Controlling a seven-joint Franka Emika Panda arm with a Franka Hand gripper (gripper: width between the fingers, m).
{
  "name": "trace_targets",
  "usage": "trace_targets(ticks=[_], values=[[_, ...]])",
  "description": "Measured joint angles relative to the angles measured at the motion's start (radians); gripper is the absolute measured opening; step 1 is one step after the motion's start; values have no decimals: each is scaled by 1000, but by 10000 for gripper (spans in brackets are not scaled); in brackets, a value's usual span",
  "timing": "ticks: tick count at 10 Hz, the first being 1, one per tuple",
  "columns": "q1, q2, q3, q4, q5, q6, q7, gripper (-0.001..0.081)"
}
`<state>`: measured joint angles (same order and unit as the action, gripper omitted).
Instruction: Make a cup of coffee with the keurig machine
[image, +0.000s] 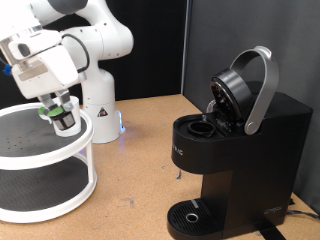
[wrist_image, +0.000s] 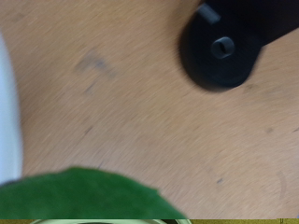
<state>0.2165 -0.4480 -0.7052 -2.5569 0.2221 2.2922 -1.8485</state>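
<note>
From my remote seat, the white two-tier round shelf stand (image: 45, 150) is cut off by the exterior view's left edge, so I can't see its far side. Just above its upper tier hangs the white two-finger gripper (image: 62, 112), and its fingers are closed on a small dark coffee pod with a green top (image: 60, 110); only a sliver of the pod shows between the fingers, and I can't make out whether it touches the shelf below. In the wrist view that pod's green top (wrist_image: 84, 191) fills the nearby foreground as a blur, and the fingers themselves don't show there. Behind the jaws stands the white robot arm base (image: 98, 95). Well away from the jaws, toward the exterior view's right, sits the large boxy matte-black keurig machine (image: 250, 150) with its silver-grey curved lid handle (image: 262, 90) raised and the brew chamber open. Its round black drip tray (image: 192, 215) appears again in the wrist view (wrist_image: 220, 47), partly cut off. The white cup is on the shelf's upper tier in the exterior view, partly hidden by the gripper.
</note>
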Motion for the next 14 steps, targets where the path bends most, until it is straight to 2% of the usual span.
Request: trace_targets(ticks=[2,4,7,9,10,12,14], values=[[36,0,0,9,127,-9,46,477],[64,1,23,24,186,-2,110,477],[106,9,59,40,250,82,159,477],[102,10,58,44,239,18,173,477],[100,17,58,60,230,-49,219,477],[101,55,59,124,225,-188,313,477],[106,89,60,188,237,-245,358,477]])
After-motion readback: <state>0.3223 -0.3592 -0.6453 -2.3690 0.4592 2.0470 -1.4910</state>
